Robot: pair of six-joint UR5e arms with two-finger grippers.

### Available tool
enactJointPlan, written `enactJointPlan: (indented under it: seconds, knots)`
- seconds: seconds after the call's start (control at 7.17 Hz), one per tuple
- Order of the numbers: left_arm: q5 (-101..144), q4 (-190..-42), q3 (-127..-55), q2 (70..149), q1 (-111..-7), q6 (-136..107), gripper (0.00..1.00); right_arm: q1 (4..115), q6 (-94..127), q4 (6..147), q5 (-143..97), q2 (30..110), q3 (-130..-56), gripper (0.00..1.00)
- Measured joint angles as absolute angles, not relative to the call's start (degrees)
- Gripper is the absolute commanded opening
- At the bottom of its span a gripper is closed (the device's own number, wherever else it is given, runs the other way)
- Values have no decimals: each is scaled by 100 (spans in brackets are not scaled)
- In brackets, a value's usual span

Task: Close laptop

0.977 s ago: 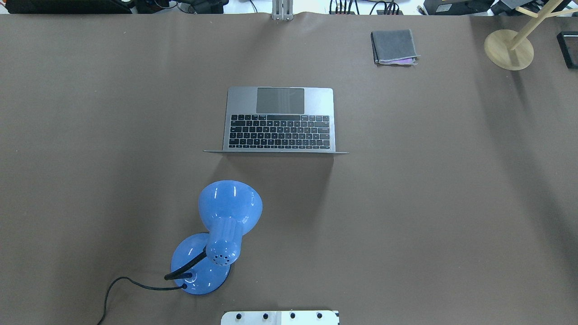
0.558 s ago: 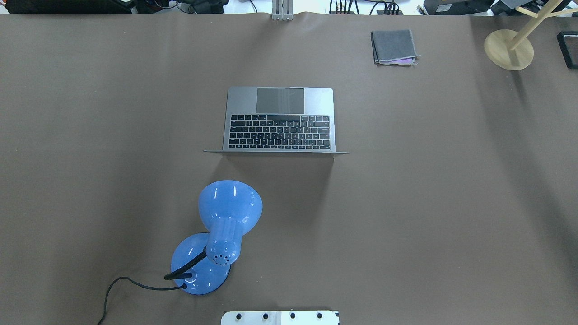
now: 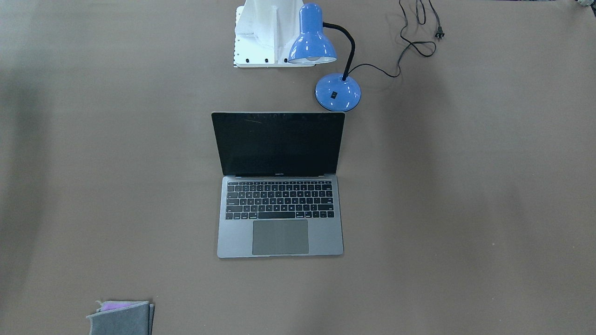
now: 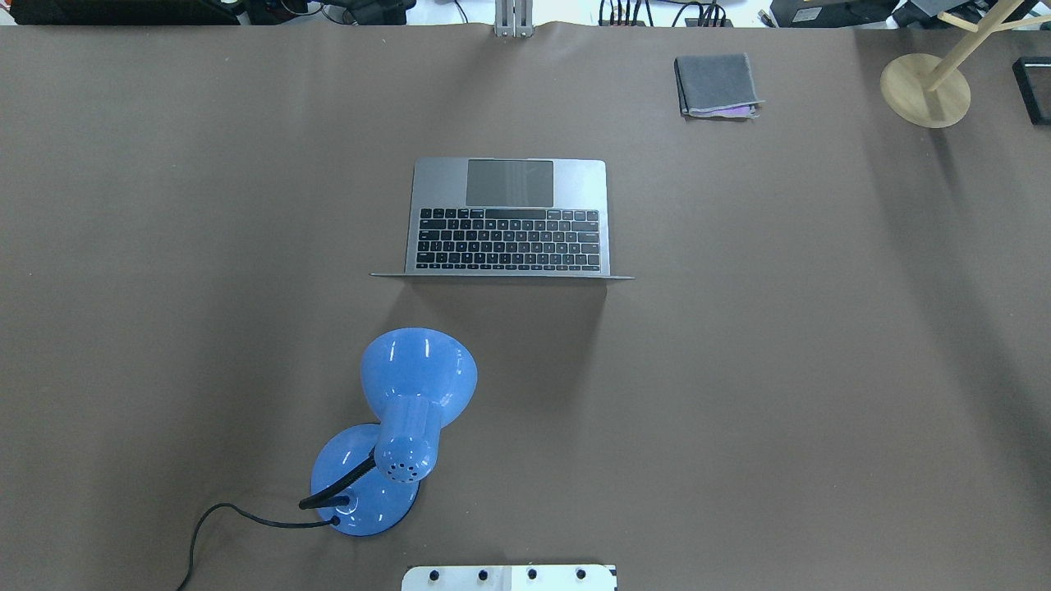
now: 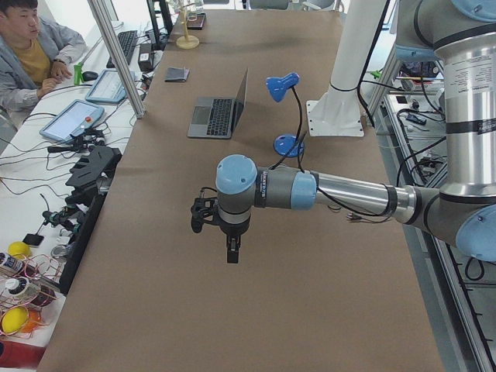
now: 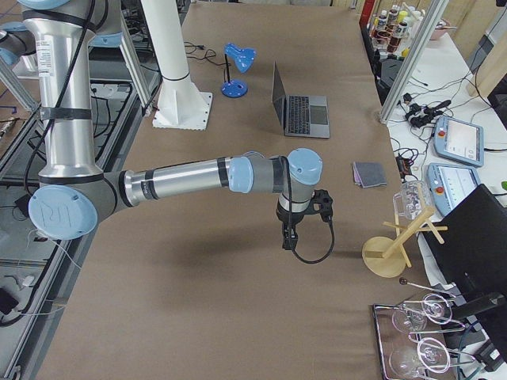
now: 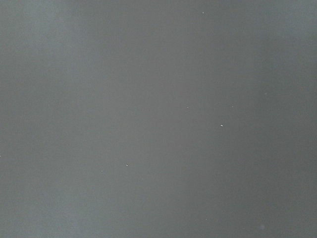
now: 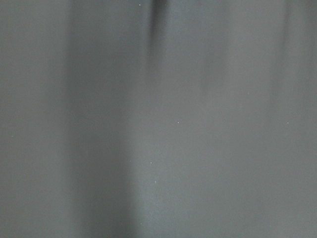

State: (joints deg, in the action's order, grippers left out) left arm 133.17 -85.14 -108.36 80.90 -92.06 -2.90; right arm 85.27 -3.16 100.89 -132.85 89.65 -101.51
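The grey laptop [image 4: 509, 217] stands open at the middle of the table, lid upright, its dark screen [image 3: 278, 144] turned away from me. It also shows in the left side view [image 5: 219, 115] and the right side view [image 6: 299, 107]. My left gripper [image 5: 232, 252] hangs above bare table far from the laptop, toward the table's left end. My right gripper [image 6: 288, 237] hangs above bare table toward the right end. Both show only in the side views, so I cannot tell whether they are open or shut. Both wrist views show only blurred table.
A blue desk lamp [image 4: 398, 427] with a black cord stands between my base and the laptop, to the left. A folded grey cloth [image 4: 717, 85] lies at the far right. A wooden stand [image 4: 926, 86] is at the far right corner.
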Motion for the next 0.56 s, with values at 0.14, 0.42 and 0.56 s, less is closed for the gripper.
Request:
enactJointPlan:
  seconds: [0.14, 0.42, 0.56]
  knots:
    - [13320, -8551, -10847, 8090, -9201, -306, 98, 8523, -314, 10058, -13364, 8961, -10163, 100]
    - [13332, -8758, -10889, 8094, -9127, -523, 90, 8519, -304, 10040, -13451, 8954, -10235, 100]
    - [13408, -8866, -10985, 8104, -9006, -696, 85, 8504, -214, 10036, -13505, 8948, -10359, 96]
